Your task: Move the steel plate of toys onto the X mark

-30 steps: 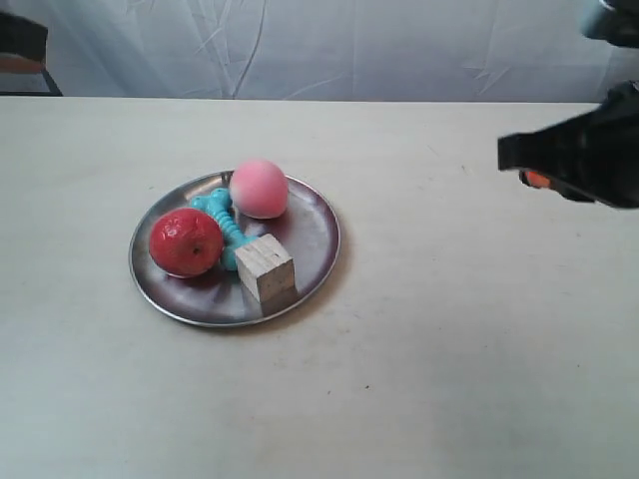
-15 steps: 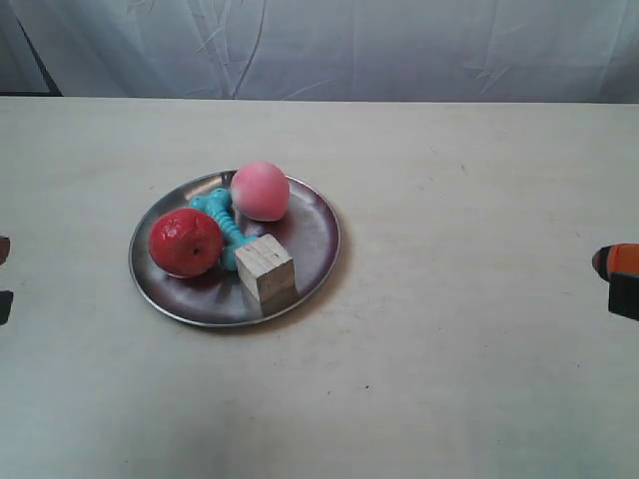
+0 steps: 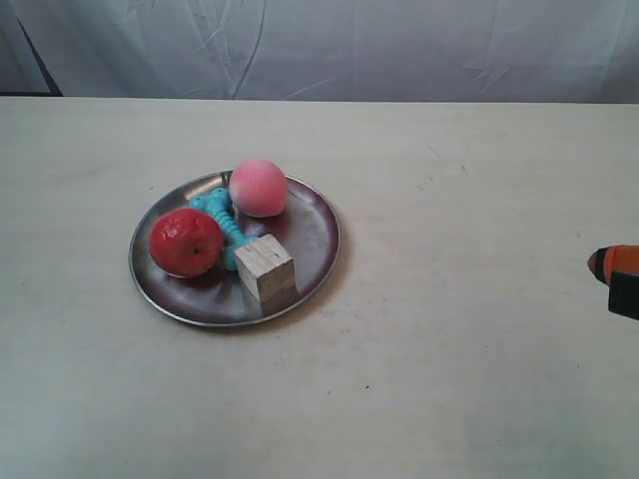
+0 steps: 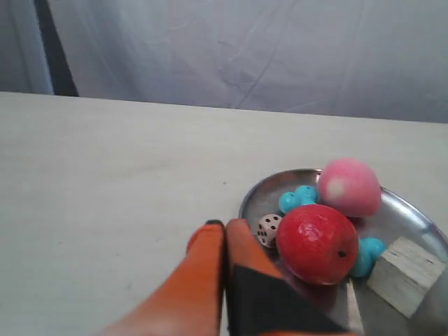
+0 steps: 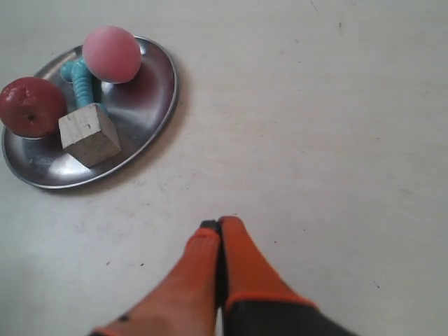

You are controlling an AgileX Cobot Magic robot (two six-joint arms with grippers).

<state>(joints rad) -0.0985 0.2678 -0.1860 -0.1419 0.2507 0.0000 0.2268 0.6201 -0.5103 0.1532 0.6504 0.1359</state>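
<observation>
The steel plate (image 3: 324,215) lies left of the table's middle. It holds a red apple (image 3: 186,242), a pink peach (image 3: 259,188), a teal bone (image 3: 222,225) and a wooden cube (image 3: 265,267). In the left wrist view my left gripper (image 4: 224,227) is shut and empty, its tips just outside the plate rim (image 4: 253,196), next to the white die (image 4: 269,229) and the apple (image 4: 316,243). My right gripper (image 5: 219,225) is shut and empty over bare table, well apart from the plate (image 5: 170,94). I cannot make out the X mark.
An orange fingertip of the arm at the exterior view's right (image 3: 617,274) pokes in at the frame edge. The pale table (image 3: 469,329) ends at a wrinkled white backdrop (image 3: 349,45) behind it.
The arm at the exterior view's right dropped from high at the right to a low tip at the edge. The left-edge tip seen half a second ago has left the view. The plate has not moved.
</observation>
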